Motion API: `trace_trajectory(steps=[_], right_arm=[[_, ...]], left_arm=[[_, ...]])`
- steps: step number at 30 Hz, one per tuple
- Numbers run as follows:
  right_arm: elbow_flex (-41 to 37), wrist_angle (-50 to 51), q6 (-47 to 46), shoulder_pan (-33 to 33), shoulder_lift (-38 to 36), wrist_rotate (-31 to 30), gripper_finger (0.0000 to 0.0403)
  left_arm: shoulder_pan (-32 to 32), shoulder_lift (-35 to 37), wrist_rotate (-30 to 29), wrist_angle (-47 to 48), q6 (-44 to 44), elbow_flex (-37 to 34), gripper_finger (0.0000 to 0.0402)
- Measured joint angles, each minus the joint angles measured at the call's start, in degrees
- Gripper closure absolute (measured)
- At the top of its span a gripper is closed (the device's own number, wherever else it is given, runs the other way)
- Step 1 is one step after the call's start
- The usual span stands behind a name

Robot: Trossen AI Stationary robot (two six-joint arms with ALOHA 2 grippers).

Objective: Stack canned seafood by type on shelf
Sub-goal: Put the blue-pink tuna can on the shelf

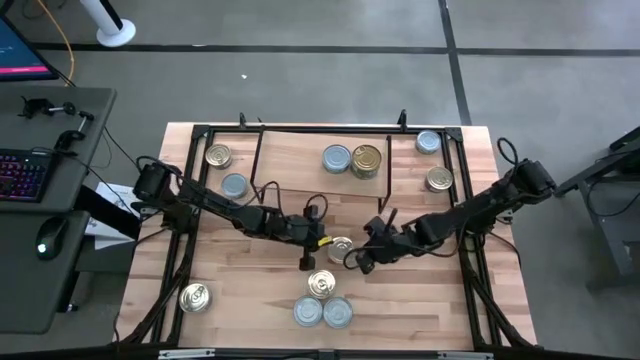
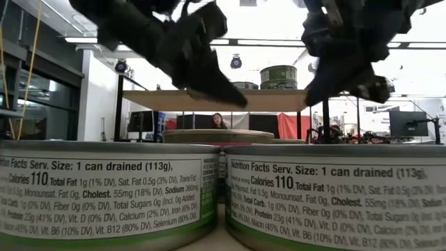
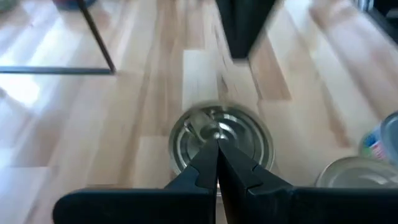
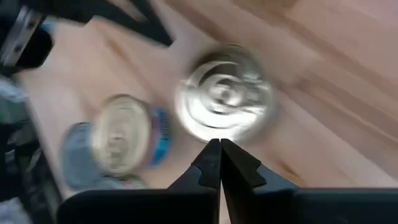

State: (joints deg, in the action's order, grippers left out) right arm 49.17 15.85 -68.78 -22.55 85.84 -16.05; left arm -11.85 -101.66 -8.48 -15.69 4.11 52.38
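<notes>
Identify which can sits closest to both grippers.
The silver can at mid-table, between the shut left gripper and shut right gripper. Every other can lies farther off.

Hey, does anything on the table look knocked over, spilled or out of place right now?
Nothing stands out. The cans I can see, like the gold can on the shelf, sit upright, lids up, with no spill. Both the left gripper and the right gripper are shut and empty, near the silver can.

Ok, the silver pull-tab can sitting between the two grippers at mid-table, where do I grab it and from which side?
Grip the silver pull-tab can across its round side wall, coming straight down from above. It stands upright, short and flat-lidded, so the lid offers no hold. Both the left gripper and right gripper are shut; open one first.
</notes>
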Motion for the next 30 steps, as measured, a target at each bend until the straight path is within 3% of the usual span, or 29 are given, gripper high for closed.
trace_trajectory(steps=[4, 8, 16, 23, 30], right_arm=[[-1.46, 2.88, -4.60, -0.45, 0.09, -0.37, 0.0403], [-2.60, 2.94, -7.31, 0.30, 0.16, -1.55, 0.0403], [-3.06, 0.41, -8.27, 2.06, 2.95, 0.07, 0.0403], [-3.06, -2.89, -8.22, 1.90, 6.82, 2.68, 0.0403], [-3.04, -4.53, -8.17, 1.90, 8.58, 2.62, 0.0403]], left_arm=[[-1.08, -6.01, 2.05, -3.17, -0.23, -0.06, 0.0402], [-2.03, -8.17, -0.08, -8.67, 1.63, -0.02, 0.0402], [-1.98, -7.01, -6.14, -9.61, -1.50, -0.04, 0.0402], [-2.27, -6.44, -4.96, -3.72, -1.40, -0.12, 0.0402], [-2.10, -6.82, -4.21, -5.16, -1.71, -0.02, 0.0401]])
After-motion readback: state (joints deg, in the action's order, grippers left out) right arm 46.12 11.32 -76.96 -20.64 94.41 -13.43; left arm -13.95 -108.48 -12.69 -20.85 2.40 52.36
